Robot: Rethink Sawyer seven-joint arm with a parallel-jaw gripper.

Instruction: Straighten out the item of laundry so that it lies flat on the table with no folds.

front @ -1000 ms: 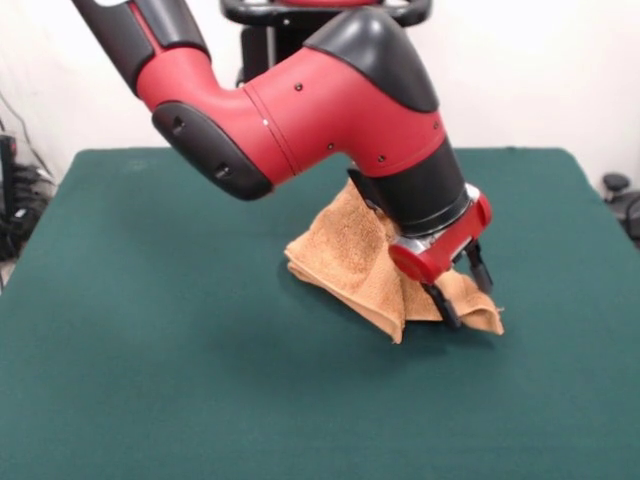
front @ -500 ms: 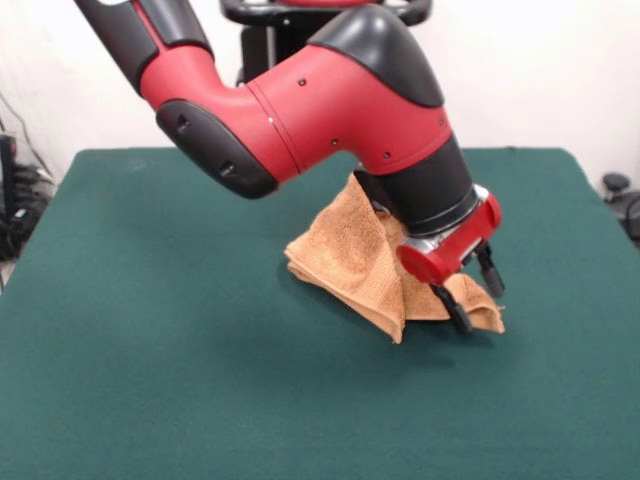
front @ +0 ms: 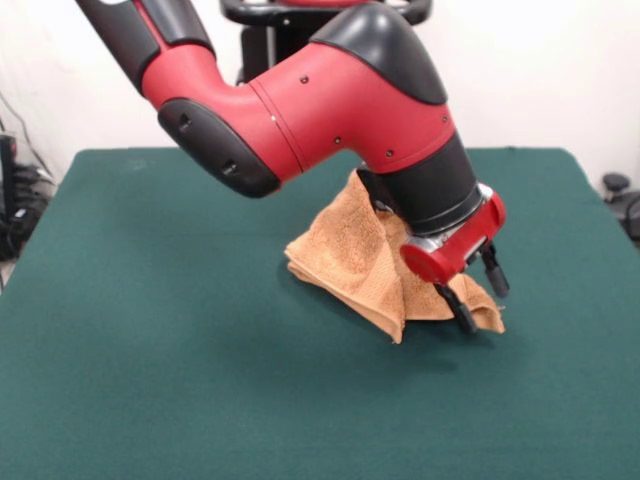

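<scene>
The folded orange-tan terry towel [front: 355, 255] lies right of centre on the dark green felt-covered table [front: 150, 330], mostly at ten o'clock from the spread, empty black-fingered gripper [front: 482, 296]. The red-and-black arm [front: 330, 100] hides its far part.

A white wall [front: 560, 60] stands behind, with dark cables [front: 20, 215] and a black object [front: 625, 200] at the edges.

A robotics lab, by the look of it: a red and black industrial arm [front: 330, 110] on a black pedestal [front: 270, 40], a green felt-covered desk [front: 150, 350], bare white walls [front: 540, 70].
</scene>
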